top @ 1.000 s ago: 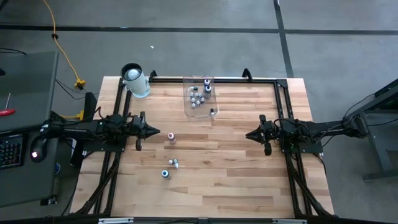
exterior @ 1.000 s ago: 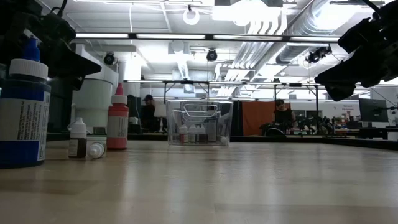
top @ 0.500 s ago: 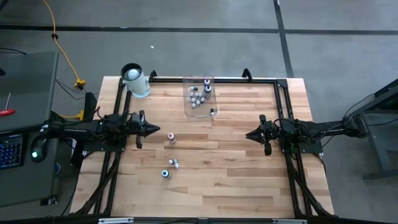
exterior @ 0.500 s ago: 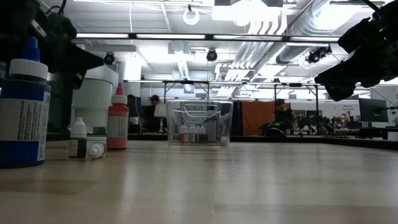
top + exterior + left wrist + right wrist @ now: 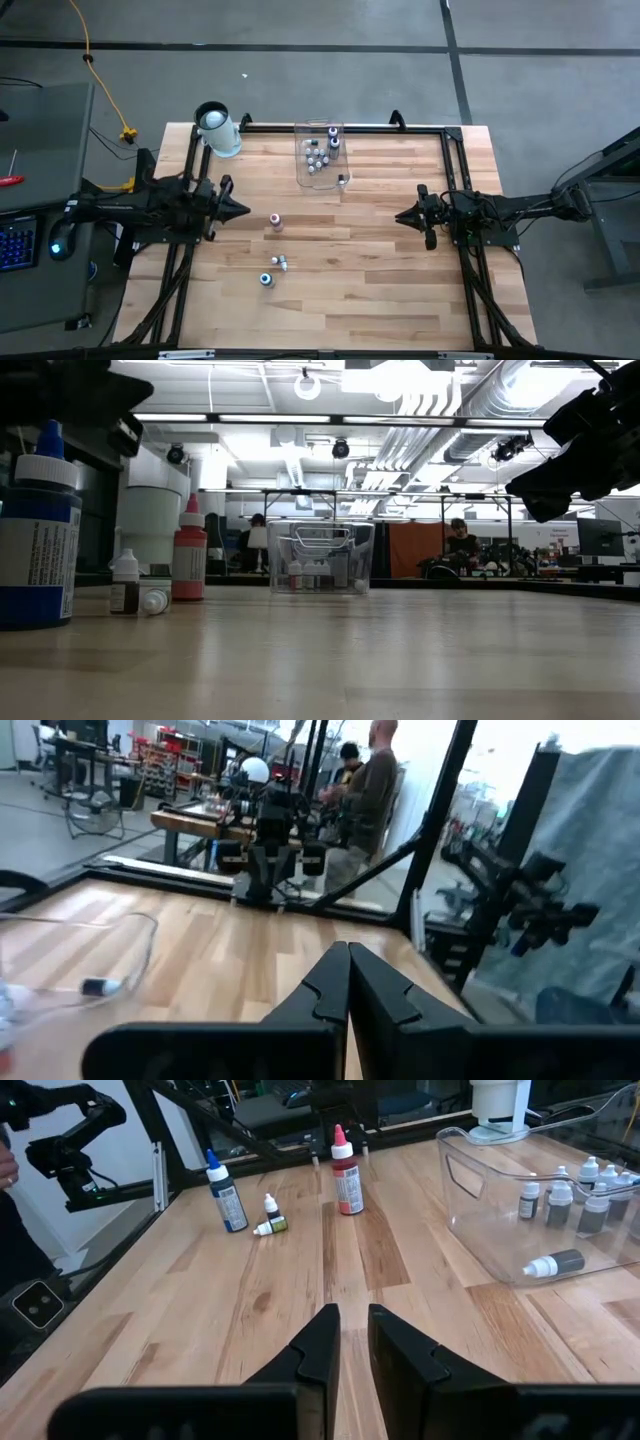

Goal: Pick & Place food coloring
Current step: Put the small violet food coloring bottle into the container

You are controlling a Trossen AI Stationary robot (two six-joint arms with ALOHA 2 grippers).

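1. The food coloring bottles are in two groups. Most of them stand or lie inside the clear bin at the far side of the desk, and one lies against the near wall of the bin.
2. Four bottles are loose on the desk: a red bottle, a blue bottle, a small dark bottle that stands upright, and a small bottle on its side just beside it.
3. A white cylinder stands at the far left corner, apart from the bottles.
4. The left gripper hangs above the left side of the desk, near the red bottle, and its jaws are pressed together with nothing between them.
5. The right gripper hangs over the right side, well apart from every bottle. Its jaws leave only a narrow gap and hold nothing.
6. The bottles look light and made of stiff plastic, so probably they tip or roll easily when they are touched.
7. The body is smooth and round, so it may slip. A hold across the middle of the body, below the cap, seems the safest.
8. For the lying bottle, the jaws should probably close across its width, so that it cannot roll away.
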